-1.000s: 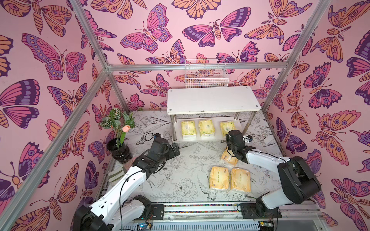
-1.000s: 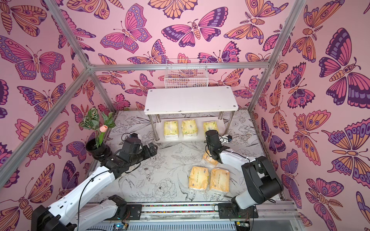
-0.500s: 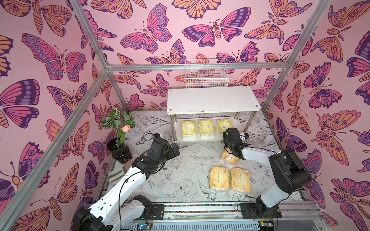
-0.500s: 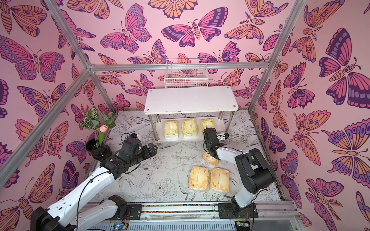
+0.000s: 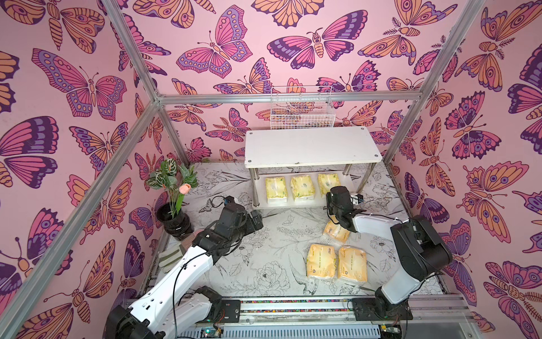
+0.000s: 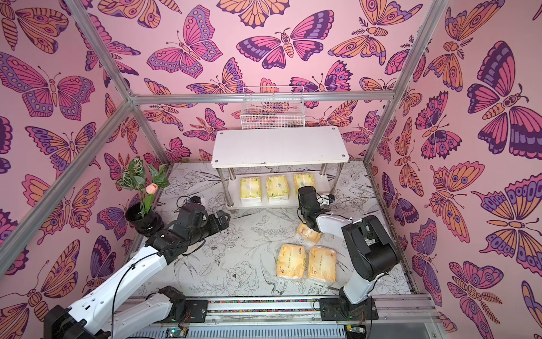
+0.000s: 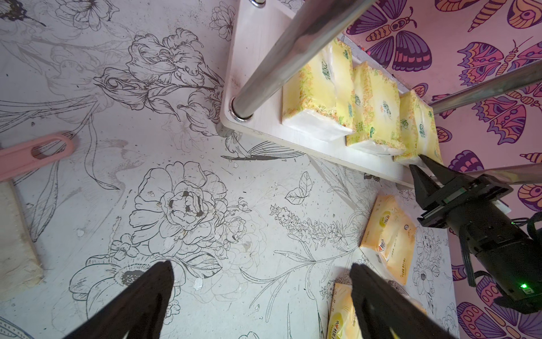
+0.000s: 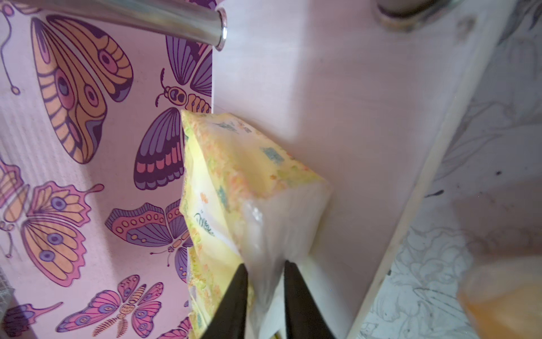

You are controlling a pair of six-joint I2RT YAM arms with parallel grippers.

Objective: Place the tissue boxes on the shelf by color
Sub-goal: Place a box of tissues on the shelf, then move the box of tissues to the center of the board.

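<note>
The right gripper [image 8: 265, 265] reaches in at the right end of the shelf [image 5: 311, 146], level with the lower board [image 8: 352, 117]. Its fingers stand a little apart on either side of the crumpled near end of a pale yellow tissue pack [image 8: 249, 176]. Whether they pinch the wrapper or only flank it cannot be told. In the left wrist view the same gripper [image 7: 418, 164] shows a narrow gap between its tips, right at the pack's end.

This pack [image 5: 327, 180] lies flat on the lower board, under the top board, at the shelf's right end. Two more pale yellow packs [image 5: 275, 189] [image 5: 302, 187] lie left of it on the same board, so the three form one row.

Three orange packs lie on the table mat [image 5: 278, 234] in front of the right half of the shelf. The nearest orange pack [image 5: 335, 232] sits askew, partly hidden by the right arm. The other two orange packs [image 5: 321, 261] [image 5: 352, 264] lie side by side farther out from the shelf.

The left gripper [image 7: 261, 264] hangs over the mat in front of the shelf's left end, its fingers spread wide with nothing between them.

A black flower pot [image 5: 173, 220] stands well to the left of the shelf. A white wire basket [image 5: 302, 114] sits behind the shelf against the wall.
</note>
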